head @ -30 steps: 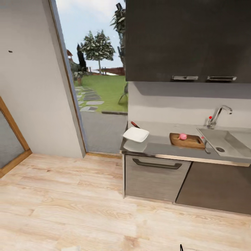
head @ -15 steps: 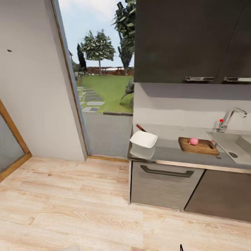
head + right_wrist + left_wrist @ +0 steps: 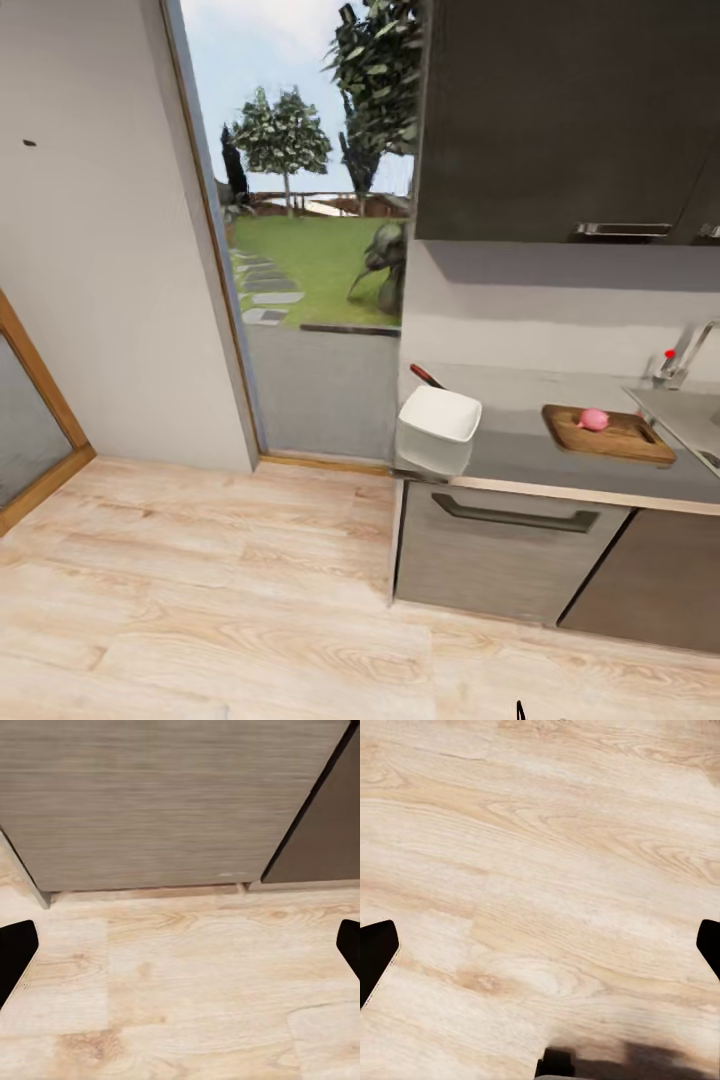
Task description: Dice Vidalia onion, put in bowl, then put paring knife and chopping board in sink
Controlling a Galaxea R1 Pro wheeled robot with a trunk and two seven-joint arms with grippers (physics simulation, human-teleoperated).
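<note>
The brown chopping board [image 3: 612,436] lies on the grey countertop [image 3: 515,445] at the right of the head view, and the pink onion [image 3: 594,419] rests on it. Left of the board stands the white bowl [image 3: 440,413], with the paring knife's red-and-black handle [image 3: 427,376] poking out behind it. A corner of the sink [image 3: 688,408] and its faucet [image 3: 682,358] show at the right edge. My left gripper [image 3: 540,952] hangs open over the wood floor. Near the cabinet base, my right gripper [image 3: 180,952] is open too, with nothing between its fingers.
A doorway [image 3: 310,250] to a garden opens left of the counter. Dark upper cabinets [image 3: 570,110] hang above the counter, and a drawer front with a handle [image 3: 515,515] sits under it. Light wood floor [image 3: 200,600] lies between me and the counter.
The whole head view has swung left, so the counter, board and sink sit further right in the picture. The things on the counter have not moved.
</note>
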